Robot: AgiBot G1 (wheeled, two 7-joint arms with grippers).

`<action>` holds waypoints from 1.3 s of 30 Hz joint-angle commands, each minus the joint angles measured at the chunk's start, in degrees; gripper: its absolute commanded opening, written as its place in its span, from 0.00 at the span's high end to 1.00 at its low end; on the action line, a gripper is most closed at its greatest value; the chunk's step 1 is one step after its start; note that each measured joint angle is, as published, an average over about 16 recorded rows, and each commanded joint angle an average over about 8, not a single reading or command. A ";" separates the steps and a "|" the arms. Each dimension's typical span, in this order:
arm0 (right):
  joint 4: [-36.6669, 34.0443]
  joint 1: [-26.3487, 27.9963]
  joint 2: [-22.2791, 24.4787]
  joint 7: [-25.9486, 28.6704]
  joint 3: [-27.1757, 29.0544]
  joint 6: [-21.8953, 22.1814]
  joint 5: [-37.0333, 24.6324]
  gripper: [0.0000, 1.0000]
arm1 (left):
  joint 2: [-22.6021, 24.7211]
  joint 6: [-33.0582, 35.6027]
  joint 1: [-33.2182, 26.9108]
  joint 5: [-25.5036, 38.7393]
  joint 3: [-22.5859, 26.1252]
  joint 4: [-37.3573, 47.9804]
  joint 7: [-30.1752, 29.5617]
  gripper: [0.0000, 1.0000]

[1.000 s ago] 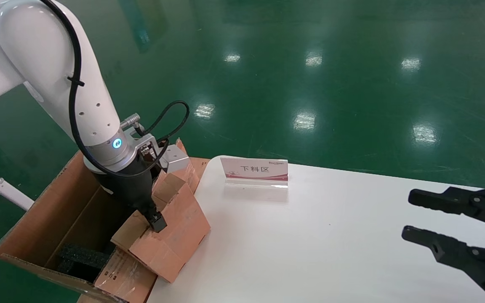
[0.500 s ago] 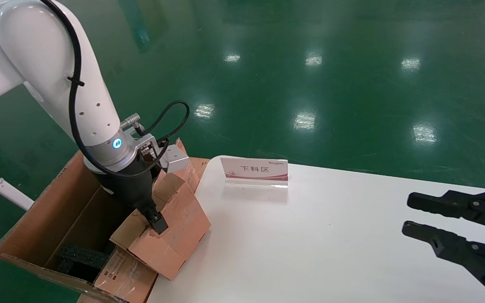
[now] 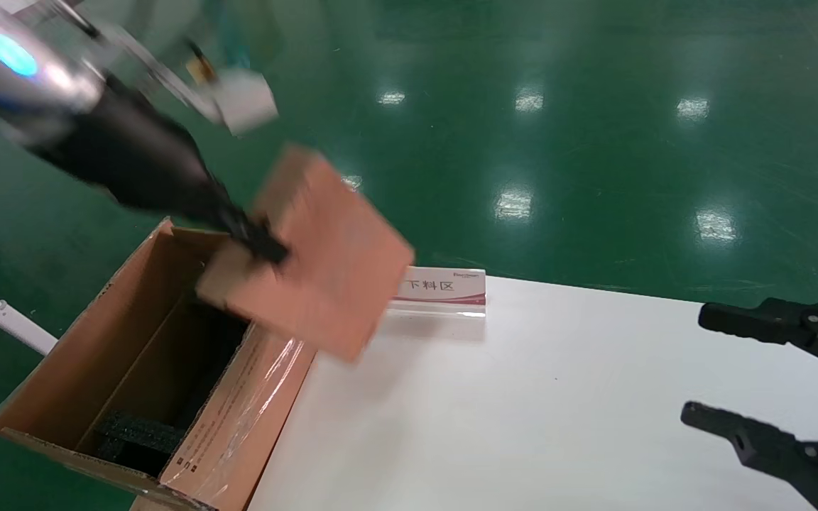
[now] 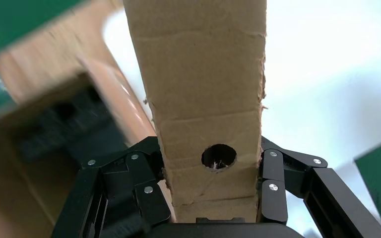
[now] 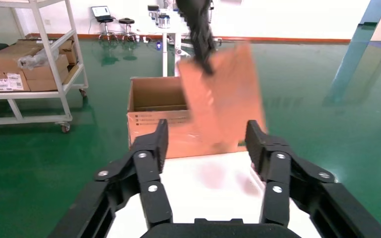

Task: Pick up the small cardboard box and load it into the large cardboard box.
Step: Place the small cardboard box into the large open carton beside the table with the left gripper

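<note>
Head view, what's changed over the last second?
The left gripper, shut on the small cardboard box, has swung it up off the edge of the large cardboard box; it now hangs tilted in the air. The right gripper opened a bit wider. The large box, sign and table stayed put.

A white table [image 3: 558, 397] carries a red-and-white sign [image 3: 441, 287] standing at its eleven o'clock edge.
</note>
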 commanded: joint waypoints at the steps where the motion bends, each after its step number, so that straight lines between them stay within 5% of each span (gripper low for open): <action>1: 0.00 0.00 0.00 0.00 -0.01 0.00 0.00 0.00 | -1.08 0.29 -2.90 -0.76 -0.78 2.18 1.86 1.00; 8: 0.00 0.01 0.01 -0.02 -0.03 0.01 0.02 0.00 | -1.24 1.02 -10.97 0.82 4.47 8.56 7.07 1.00; 18: 0.00 0.02 0.03 -0.03 -0.07 0.03 0.04 0.00 | 0.41 1.30 -16.52 0.24 21.10 13.27 12.40 1.00; 28: 0.00 0.02 0.04 -0.05 -0.10 0.04 0.07 0.00 | 2.96 0.58 -11.24 -4.98 34.47 18.11 15.43 1.00; 39: 0.00 0.03 0.06 -0.07 -0.14 0.06 0.09 0.00 | 5.39 -1.09 -1.75 -8.60 39.05 27.06 16.93 1.00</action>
